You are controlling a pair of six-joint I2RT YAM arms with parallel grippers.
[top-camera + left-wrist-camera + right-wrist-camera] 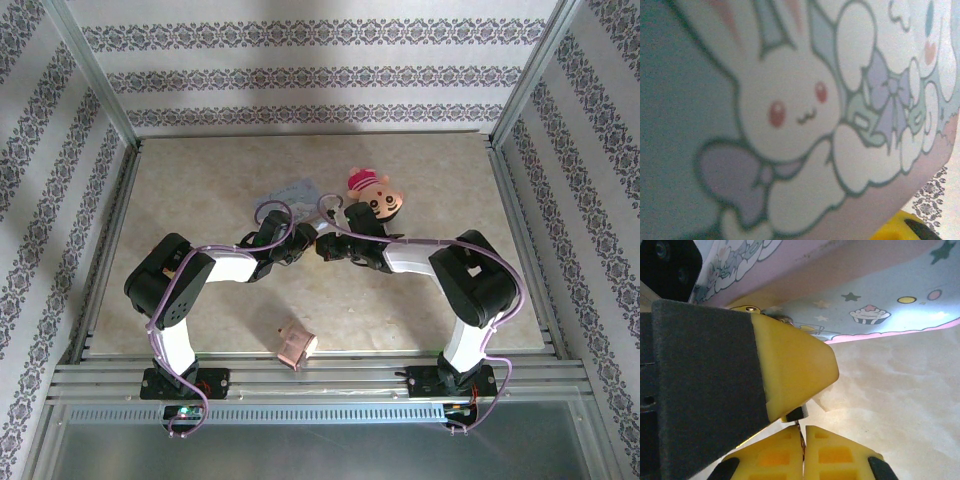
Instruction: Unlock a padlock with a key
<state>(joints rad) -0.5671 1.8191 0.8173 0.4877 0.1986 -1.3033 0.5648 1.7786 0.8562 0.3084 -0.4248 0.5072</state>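
Tin (298, 192): pale blue, printed sheet-metal look, lying on the desk (190, 200), which is beige with a mottled stone pattern. You cannot see inside the tin from any view, so its contents go unrecorded.

In your left wrist view the tin (790, 100) sits right against the lens, blurred. The print shows a white bunny with pink eyes, lilac bows and cloud outlines, with a pinkish band along the lower edge. In your right wrist view the tin (880, 290) overhangs from above. There the print is stars, a cupcake and coloured dots on blue, with a pink rim.

Both tools meet just on the near side of the tin.

Left tool (297, 250): one smooth yellow wedge finger (790, 365), backed by a dark grey, felt-like block, reaches in beneath the tin's rim. Another yellow tip (902, 227) shows below the tin's printed wall. This tool is partly closed, most likely gripping something.

Right tool (803, 432): clenched, with its ribbed yellow fingers pressed together. A thin dark blade sits in the seam, the key (801, 440) by its look.

Padlock (795, 414): a tiny dark metal piece with a paler face, just below the tin's rim. It is tucked under the left finger, directly above the right fingertips. It is too small to read further.

Pink-and-peach cartoon figure (375, 198): rounded, just beside the tin.

Copper-pink box (296, 345): boxy, well apart from the tin, on its near side.
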